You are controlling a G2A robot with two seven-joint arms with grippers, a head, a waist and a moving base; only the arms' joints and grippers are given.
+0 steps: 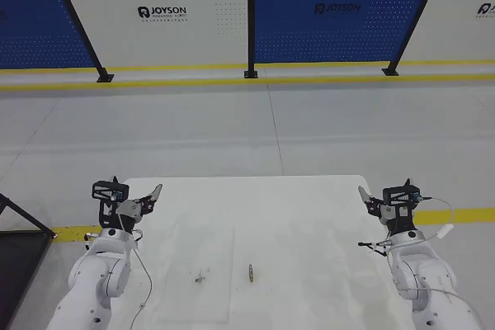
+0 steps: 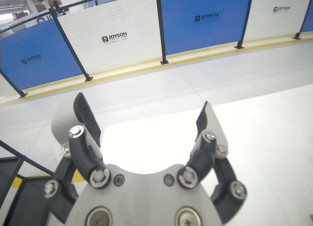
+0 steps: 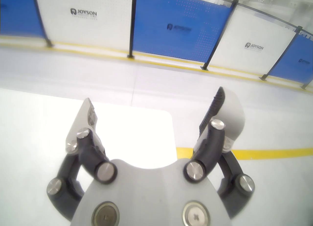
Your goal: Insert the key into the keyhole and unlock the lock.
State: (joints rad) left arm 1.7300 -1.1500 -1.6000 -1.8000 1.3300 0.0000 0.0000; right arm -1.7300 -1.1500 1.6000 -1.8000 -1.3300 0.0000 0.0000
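On the white table (image 1: 313, 214) lie two small metal things near the front middle: a key (image 1: 200, 278) with a ring at the left and a narrow lock (image 1: 251, 272) a little to its right. My left gripper (image 1: 151, 198) hovers over the table's far left corner, open and holding nothing. In the left wrist view, my left gripper (image 2: 143, 104) has its black-padded fingers spread wide. My right gripper (image 1: 369, 199) hovers at the far right corner, also open. The right wrist view has my right gripper (image 3: 154, 98) spread wide over the table corner.
A dark rack (image 1: 4, 247) stands off the table's left side. A yellow floor line (image 1: 470, 216) runs past the right side. Blue and white fence panels (image 1: 330, 29) stand far behind. A faint rectangular sheet (image 1: 198, 272) lies on the table under the key.
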